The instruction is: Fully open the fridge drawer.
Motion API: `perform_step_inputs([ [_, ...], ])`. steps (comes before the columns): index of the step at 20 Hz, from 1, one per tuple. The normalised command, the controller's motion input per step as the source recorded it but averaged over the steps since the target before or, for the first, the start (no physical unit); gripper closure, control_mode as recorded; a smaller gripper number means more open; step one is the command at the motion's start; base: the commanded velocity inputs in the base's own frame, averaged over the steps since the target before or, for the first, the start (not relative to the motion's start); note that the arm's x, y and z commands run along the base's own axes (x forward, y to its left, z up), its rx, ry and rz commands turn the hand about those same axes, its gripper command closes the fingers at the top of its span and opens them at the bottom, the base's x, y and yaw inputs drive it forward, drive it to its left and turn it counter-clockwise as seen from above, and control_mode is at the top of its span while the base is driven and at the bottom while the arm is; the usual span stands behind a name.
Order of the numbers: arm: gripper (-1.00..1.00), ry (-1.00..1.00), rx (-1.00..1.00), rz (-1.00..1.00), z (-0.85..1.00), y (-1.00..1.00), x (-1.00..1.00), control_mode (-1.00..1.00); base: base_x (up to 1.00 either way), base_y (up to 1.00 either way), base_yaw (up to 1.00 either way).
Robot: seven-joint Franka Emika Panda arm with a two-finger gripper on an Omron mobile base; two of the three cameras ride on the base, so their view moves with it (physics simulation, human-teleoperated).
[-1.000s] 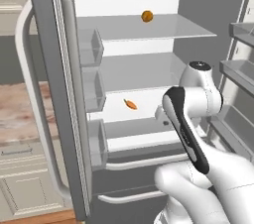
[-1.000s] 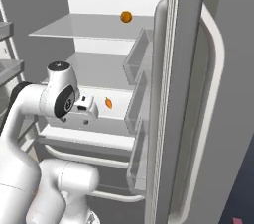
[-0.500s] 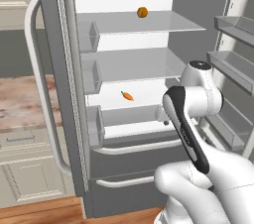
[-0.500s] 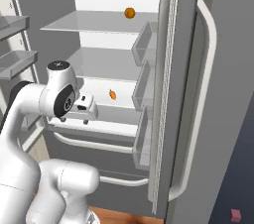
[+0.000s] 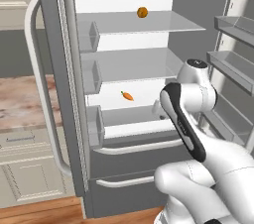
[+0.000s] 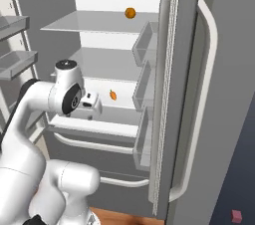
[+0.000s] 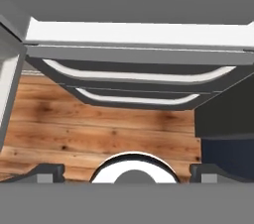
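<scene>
Below the open fridge's (image 5: 193,0) shelves, the drawer (image 5: 130,130) sits inside, its plain grey front above two outer fronts with pale bar handles. Over it hangs the gripper (image 7: 127,169), jaws spread wide, holding nothing. On the shelves lie a carrot (image 5: 127,96) and an orange ball (image 6: 130,13).

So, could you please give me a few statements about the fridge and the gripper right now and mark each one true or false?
1. Both fridge doors stand open. True.
2. The gripper is closed on the fridge drawer. False: its fingertips sit wide apart with nothing between them, short of the drawer.
3. A carrot lies on a shelf above the drawer. True.
4. The top glass shelf is bare. False: a small orange ball sits on it.
5. Two outer drawer fronts sit below the fridge drawer. True.
</scene>
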Motion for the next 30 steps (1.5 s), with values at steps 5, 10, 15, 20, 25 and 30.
perform_step_inputs([
  [5,-1.0,0.02,0.01,0.0,0.0,0.0,0.48,-1.0,0.0,0.0,0.0],
  [10,-1.0,0.0,0.0,0.0,0.0,0.0,0.39,-1.0,0.0,0.0,0.0],
  [15,-1.0,0.0,0.0,0.0,0.0,0.0,0.58,-1.0,0.0,0.0,0.0],
  [20,-1.0,0.0,0.0,0.0,-0.09,0.0,0.58,-1.0,0.0,0.0,0.0],
  [25,-1.0,0.0,0.0,0.0,-0.16,0.0,0.51,-1.0,0.0,0.0,0.0],
  [30,-1.0,0.0,0.0,0.0,-0.27,0.0,0.43,-1.0,0.0,0.0,0.0],
])
